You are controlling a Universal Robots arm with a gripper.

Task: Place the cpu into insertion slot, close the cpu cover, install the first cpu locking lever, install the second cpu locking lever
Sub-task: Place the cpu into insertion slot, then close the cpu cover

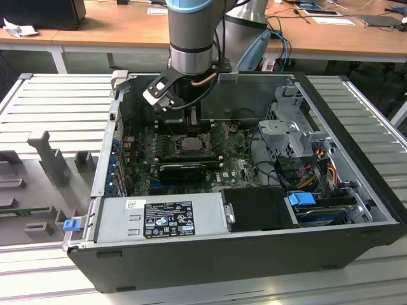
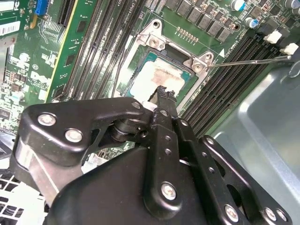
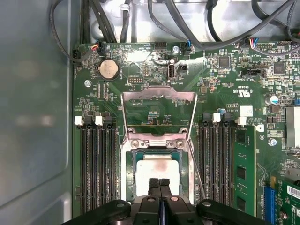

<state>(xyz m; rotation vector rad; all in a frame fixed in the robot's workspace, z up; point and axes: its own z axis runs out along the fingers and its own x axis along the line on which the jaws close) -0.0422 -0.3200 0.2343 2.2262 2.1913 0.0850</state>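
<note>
The gripper (image 3: 159,183) hangs inside the open computer case (image 1: 254,254), over the green board (image 1: 232,168) toward the exterior view's left. Its two fingers are clenched together with no gap, grasping nothing, tips at the cpu (image 3: 157,165); contact cannot be told. The cpu lies flat in the insertion slot (image 3: 132,157), pale smeared face up. The cpu cover (image 3: 159,93) stands swung open beyond the slot. A thin locking lever (image 2: 248,60) juts from the slot's corner
</note>
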